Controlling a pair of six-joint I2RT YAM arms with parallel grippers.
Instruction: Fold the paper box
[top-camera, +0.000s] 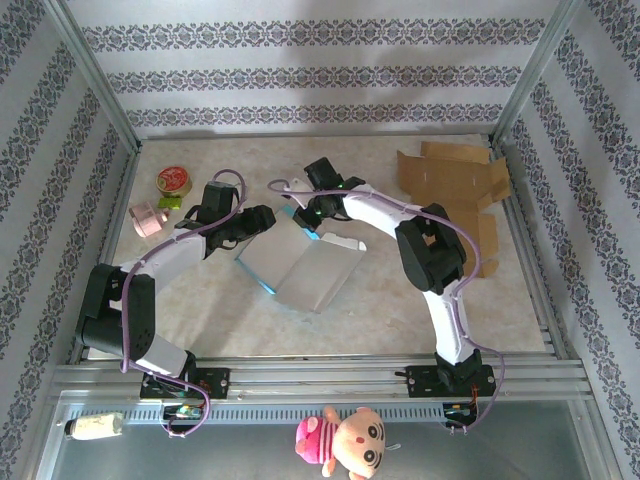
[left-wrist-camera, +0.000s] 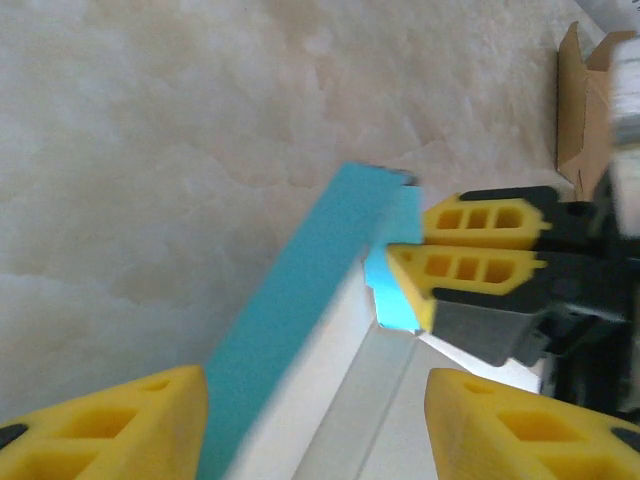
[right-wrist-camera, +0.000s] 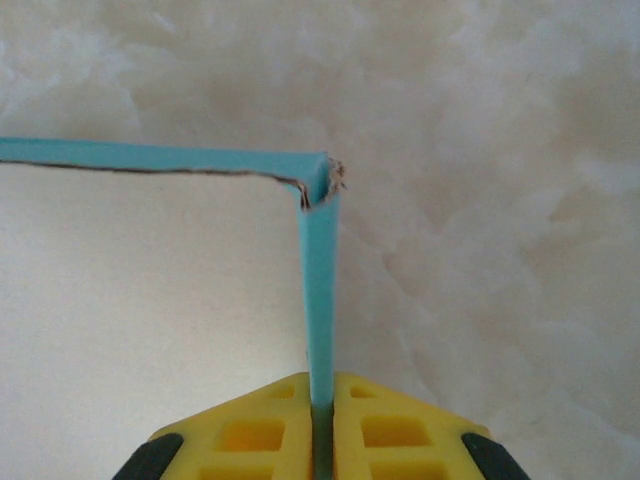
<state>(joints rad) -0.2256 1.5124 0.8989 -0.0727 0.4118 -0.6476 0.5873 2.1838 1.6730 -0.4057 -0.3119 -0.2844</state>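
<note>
Right tool (right-wrist-camera: 322, 400), pinching paper box (right-wrist-camera: 320, 280)

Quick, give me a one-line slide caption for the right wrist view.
Right pincer shut edge-on on the blue box flap, marbled table beyond.

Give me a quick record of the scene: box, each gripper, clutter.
box: paper box, blue and white, not yet folded up, lying between the grippers
right gripper: shut on flap, blue, at the box corner
left gripper: open, blue box edge between its fingers
clutter: cardboard far right; tin far left
</note>
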